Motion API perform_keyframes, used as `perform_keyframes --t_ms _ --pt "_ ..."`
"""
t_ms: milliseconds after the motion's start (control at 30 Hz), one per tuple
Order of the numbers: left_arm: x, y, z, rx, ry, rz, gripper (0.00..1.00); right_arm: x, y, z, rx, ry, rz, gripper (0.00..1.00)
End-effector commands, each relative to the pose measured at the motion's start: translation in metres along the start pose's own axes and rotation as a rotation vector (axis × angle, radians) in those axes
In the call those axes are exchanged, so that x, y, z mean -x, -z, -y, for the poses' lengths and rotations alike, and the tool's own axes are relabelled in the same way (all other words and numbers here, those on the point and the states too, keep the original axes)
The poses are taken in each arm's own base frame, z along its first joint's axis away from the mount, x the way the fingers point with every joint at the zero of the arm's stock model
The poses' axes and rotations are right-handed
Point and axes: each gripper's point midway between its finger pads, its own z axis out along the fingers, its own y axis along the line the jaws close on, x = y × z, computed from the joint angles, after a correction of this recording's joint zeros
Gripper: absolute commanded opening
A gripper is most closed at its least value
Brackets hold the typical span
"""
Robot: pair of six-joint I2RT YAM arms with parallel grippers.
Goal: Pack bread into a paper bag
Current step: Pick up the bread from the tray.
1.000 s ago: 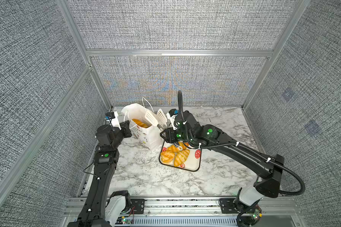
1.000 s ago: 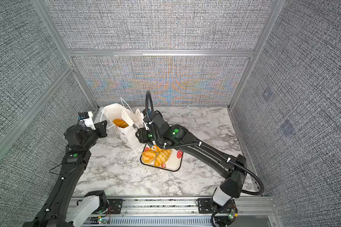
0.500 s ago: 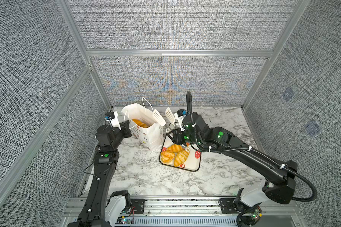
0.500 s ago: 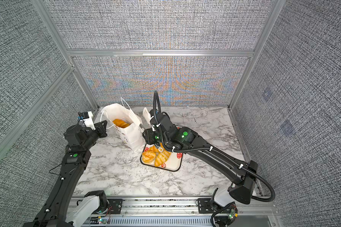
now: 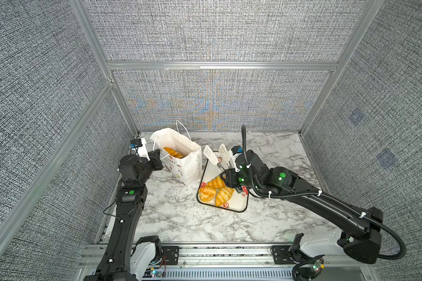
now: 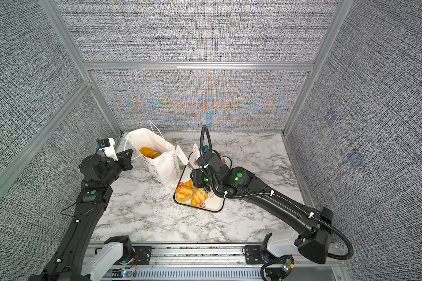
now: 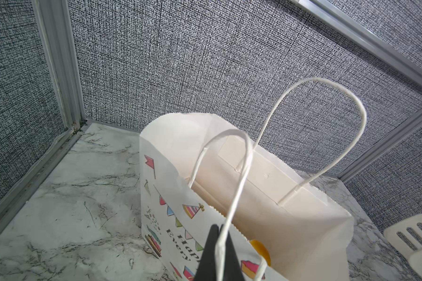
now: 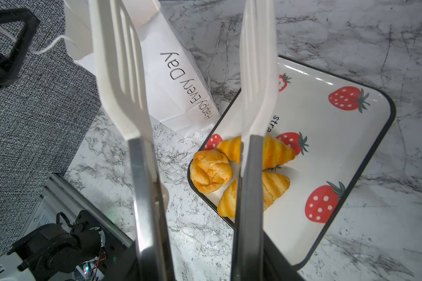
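The white, bunting-printed paper bag (image 5: 185,170) is held just ahead of the left gripper (image 7: 219,233), which is closed on its cord handle (image 7: 239,170). Spread tongs (image 8: 132,97) are clamped in the right gripper (image 5: 230,176); three glossy, brown-striped golden bread pieces (image 8: 211,170) are located beneath it.

We see the right gripper (image 5: 227,172) swing its tongs (image 5: 208,153) back from the paper bag (image 5: 189,165). They're now hovering over the far end of the tray (image 5: 238,204).
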Motion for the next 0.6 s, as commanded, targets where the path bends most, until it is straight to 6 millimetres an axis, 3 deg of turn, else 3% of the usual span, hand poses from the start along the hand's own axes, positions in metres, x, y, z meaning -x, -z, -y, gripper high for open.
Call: perform_keyframes --t_ms 0,567 --pt "0.005 0.0 0.002 -0.012 -0.013 0.023 0.0 -0.004 0.0 0.005 -0.005 -0.052 0.011 0.54" --pt "0.004 -0.002 0.002 -0.014 -0.009 0.017 0.0 -0.073 -0.014 0.034 -0.036 -0.153 -0.146 0.55"
